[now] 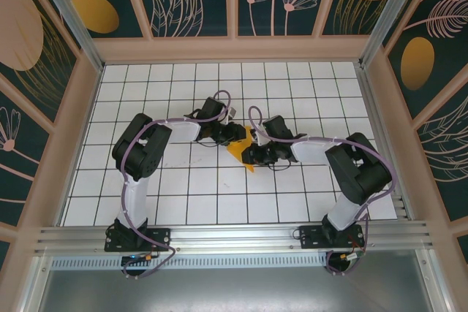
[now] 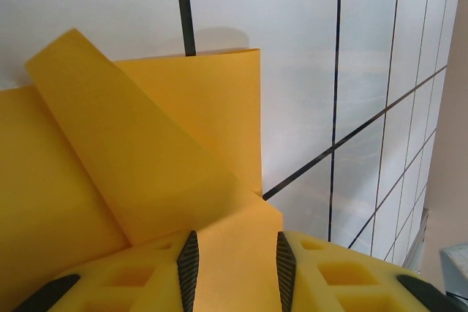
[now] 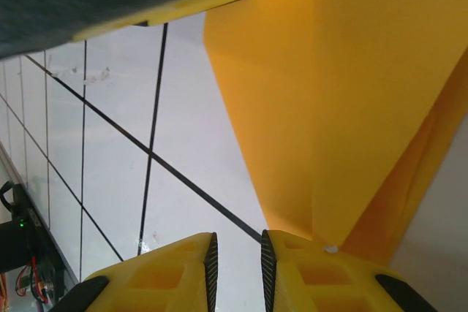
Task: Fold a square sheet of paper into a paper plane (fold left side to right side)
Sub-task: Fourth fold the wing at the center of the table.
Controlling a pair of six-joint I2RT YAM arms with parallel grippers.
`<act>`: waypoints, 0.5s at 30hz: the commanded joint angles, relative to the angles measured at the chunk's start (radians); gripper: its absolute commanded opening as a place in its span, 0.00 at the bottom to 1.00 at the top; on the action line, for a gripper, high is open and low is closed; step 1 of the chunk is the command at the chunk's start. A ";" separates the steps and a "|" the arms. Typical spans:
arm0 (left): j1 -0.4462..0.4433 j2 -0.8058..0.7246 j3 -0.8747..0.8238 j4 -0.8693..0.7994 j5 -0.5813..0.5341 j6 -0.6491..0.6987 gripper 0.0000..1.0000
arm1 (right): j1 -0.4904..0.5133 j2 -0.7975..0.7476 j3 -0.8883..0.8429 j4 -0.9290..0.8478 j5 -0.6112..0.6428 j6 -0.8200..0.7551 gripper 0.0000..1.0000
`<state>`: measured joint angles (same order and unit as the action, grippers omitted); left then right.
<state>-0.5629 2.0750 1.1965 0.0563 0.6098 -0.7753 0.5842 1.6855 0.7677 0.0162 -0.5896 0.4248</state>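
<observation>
On the gridded table (image 1: 190, 180), left end effector (image 2: 235, 257) and right end effector (image 3: 235, 257), both parted, flank the paper (image 1: 241, 151).

Top external: high behind arm bases (image 1: 139, 239), facing down over whole desk (image 1: 183, 210). Wrist cams: close, low; all share paper (image 1: 241, 151) mid-desk.
</observation>
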 commanded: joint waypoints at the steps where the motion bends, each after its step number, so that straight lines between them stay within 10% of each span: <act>1: -0.005 0.057 -0.040 -0.072 -0.080 0.017 0.38 | 0.000 0.018 0.021 -0.042 0.039 -0.024 0.26; 15: -0.005 0.062 -0.031 -0.085 -0.090 0.025 0.38 | 0.000 0.040 0.000 -0.091 0.073 -0.041 0.26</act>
<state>-0.5632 2.0750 1.1969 0.0559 0.6094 -0.7750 0.5842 1.7031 0.7677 -0.0086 -0.5415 0.3988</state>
